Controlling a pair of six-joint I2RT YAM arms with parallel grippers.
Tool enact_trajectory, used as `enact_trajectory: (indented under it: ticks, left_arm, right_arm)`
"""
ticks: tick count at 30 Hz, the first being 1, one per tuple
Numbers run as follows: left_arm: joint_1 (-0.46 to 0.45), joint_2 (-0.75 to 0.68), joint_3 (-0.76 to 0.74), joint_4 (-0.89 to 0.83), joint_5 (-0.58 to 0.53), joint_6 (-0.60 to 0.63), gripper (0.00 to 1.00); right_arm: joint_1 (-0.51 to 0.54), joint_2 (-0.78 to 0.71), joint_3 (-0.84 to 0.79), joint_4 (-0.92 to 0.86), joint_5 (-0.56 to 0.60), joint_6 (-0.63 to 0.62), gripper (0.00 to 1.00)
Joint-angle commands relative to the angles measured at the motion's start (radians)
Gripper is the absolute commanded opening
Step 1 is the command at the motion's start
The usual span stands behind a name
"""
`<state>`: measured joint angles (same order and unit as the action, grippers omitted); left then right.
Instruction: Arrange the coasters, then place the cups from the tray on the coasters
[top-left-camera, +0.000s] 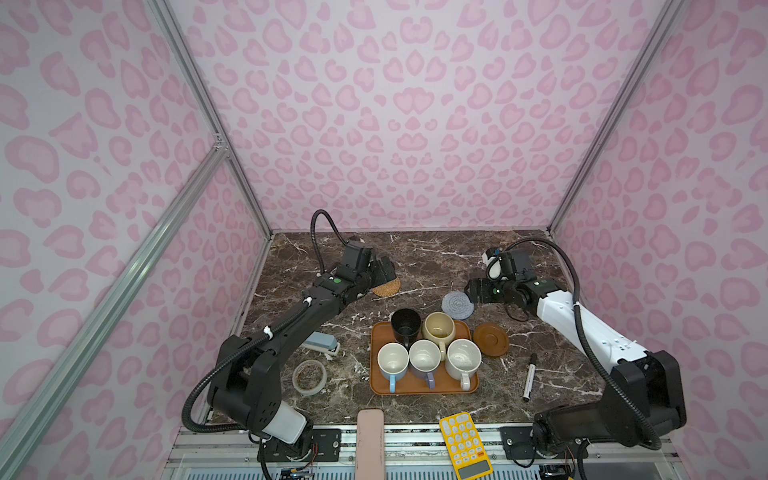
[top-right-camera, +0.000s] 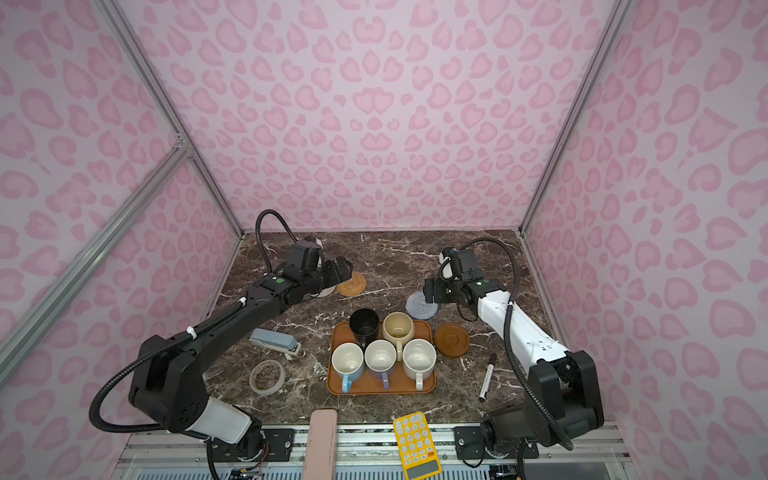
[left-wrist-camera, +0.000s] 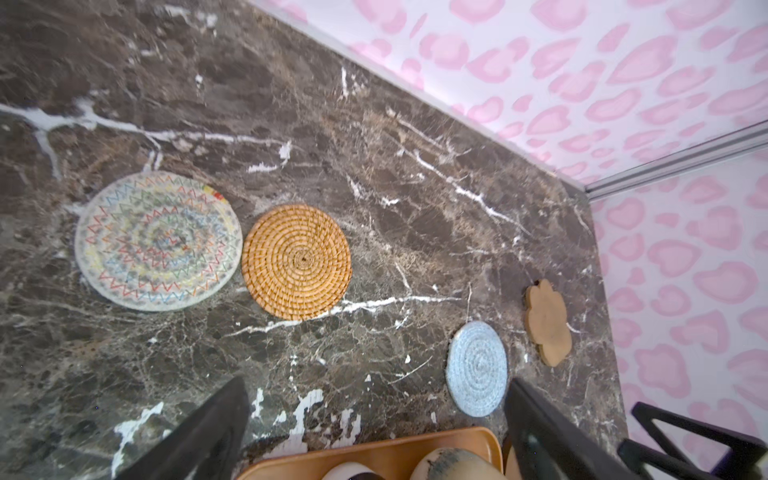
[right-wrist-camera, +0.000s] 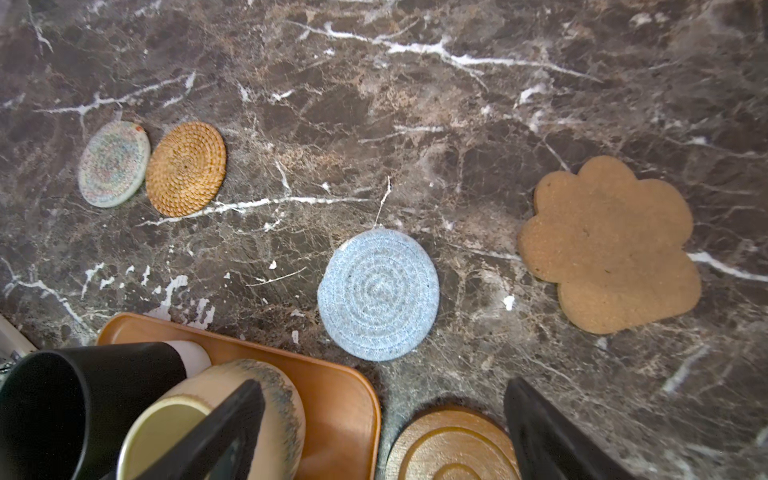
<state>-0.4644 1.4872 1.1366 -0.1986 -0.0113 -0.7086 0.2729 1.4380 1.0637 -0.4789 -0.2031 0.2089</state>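
The orange-brown tray (top-left-camera: 424, 388) holds the black (top-left-camera: 405, 326), cream-yellow (top-left-camera: 438, 328), light blue (top-left-camera: 392, 361), lavender (top-left-camera: 424, 357) and speckled white (top-left-camera: 463, 359) cups. Behind it lie the white woven coaster (left-wrist-camera: 158, 241), touching the tan rattan coaster (top-left-camera: 388, 287), the light blue coaster (top-left-camera: 457, 305) and the paw-shaped coaster (right-wrist-camera: 609, 245). The brown saucer-like coaster (top-left-camera: 490, 338) lies right of the tray. My left gripper (top-left-camera: 384, 270) hovers open over the rattan coaster, empty. My right gripper (top-left-camera: 471, 291) is open and empty beside the light blue coaster. My right arm hides the paw coaster in both top views.
A stapler (top-left-camera: 322, 345) and a translucent tape ring (top-left-camera: 309, 376) lie left of the tray. A marker pen (top-left-camera: 530, 376) lies to its right. A yellow calculator (top-left-camera: 465, 444) and a pink bar (top-left-camera: 370, 444) sit at the front edge. Patterned walls enclose the marble table (top-left-camera: 436, 257).
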Motion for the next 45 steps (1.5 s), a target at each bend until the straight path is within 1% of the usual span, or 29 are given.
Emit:
enact_trajectory:
  ticks: [1, 2, 4, 5, 8, 11, 14, 16, 18, 21, 23, 26, 29, 31, 32, 35, 40, 45]
  left_arm:
    - [0.008, -0.051, -0.023, 0.105, -0.028, 0.082, 0.98]
    - [0.007, -0.053, -0.011, 0.073, -0.059, 0.096, 0.98]
    - [0.01, -0.055, 0.002, 0.028, -0.084, 0.093, 0.98]
    - [0.008, -0.061, -0.003, 0.022, -0.093, 0.085, 0.98]
    - [0.002, -0.085, -0.036, 0.047, -0.071, 0.052, 0.98]
    - [-0.023, -0.071, -0.019, 0.01, -0.056, 0.073, 0.98]
    - [-0.062, -0.038, 0.0, -0.028, -0.072, 0.08, 0.98]
    - [-0.083, -0.03, -0.008, -0.009, -0.064, 0.092, 0.98]
    - [-0.097, -0.016, -0.008, -0.009, -0.054, 0.076, 0.98]
    - [-0.106, 0.008, 0.005, -0.027, -0.051, 0.047, 0.98]
    - [-0.108, 0.025, 0.007, -0.025, -0.022, 0.023, 0.97]
    - [-0.125, 0.031, -0.012, 0.0, -0.044, -0.005, 0.97]
    - [-0.139, 0.056, 0.012, -0.042, -0.09, -0.017, 0.97]
    - [-0.141, 0.061, 0.006, -0.037, -0.093, -0.03, 0.97]
    - [-0.143, 0.065, 0.003, -0.036, -0.094, -0.036, 0.97]
    - [-0.145, 0.077, 0.01, -0.056, -0.108, -0.054, 0.97]
    - [-0.146, 0.102, 0.03, -0.051, -0.066, -0.039, 0.97]
    - [-0.146, 0.115, 0.066, -0.085, -0.083, -0.024, 0.97]
  right_arm:
    - [-0.001, 0.025, -0.009, -0.002, -0.008, -0.025, 0.91]
    - [0.0, 0.038, -0.013, 0.002, -0.006, -0.025, 0.9]
    - [0.0, 0.064, -0.014, 0.002, -0.003, -0.026, 0.89]
    - [0.003, 0.077, -0.018, 0.005, 0.001, -0.03, 0.86]
    - [0.019, 0.115, -0.016, -0.002, 0.018, -0.05, 0.82]
    - [0.042, 0.153, -0.007, -0.009, 0.044, -0.066, 0.81]
    - [0.05, 0.192, 0.005, -0.001, 0.044, -0.069, 0.76]
    - [0.057, 0.22, 0.021, -0.001, 0.038, -0.071, 0.71]
    - [0.067, 0.258, 0.044, -0.008, 0.032, -0.075, 0.66]
    - [0.087, 0.303, 0.073, -0.011, 0.032, -0.081, 0.61]
    - [0.1, 0.335, 0.09, -0.009, 0.027, -0.083, 0.6]
    - [0.111, 0.38, 0.121, -0.016, 0.024, -0.079, 0.57]
    - [0.111, 0.424, 0.157, -0.048, 0.044, -0.07, 0.53]
    - [0.111, 0.447, 0.171, -0.069, 0.064, -0.063, 0.52]
    - [0.11, 0.459, 0.176, -0.078, 0.064, -0.064, 0.49]
    - [0.111, 0.48, 0.174, -0.077, 0.06, -0.059, 0.47]
    - [0.113, 0.515, 0.198, -0.059, 0.042, -0.054, 0.44]
    - [0.121, 0.581, 0.288, -0.079, 0.032, -0.055, 0.43]
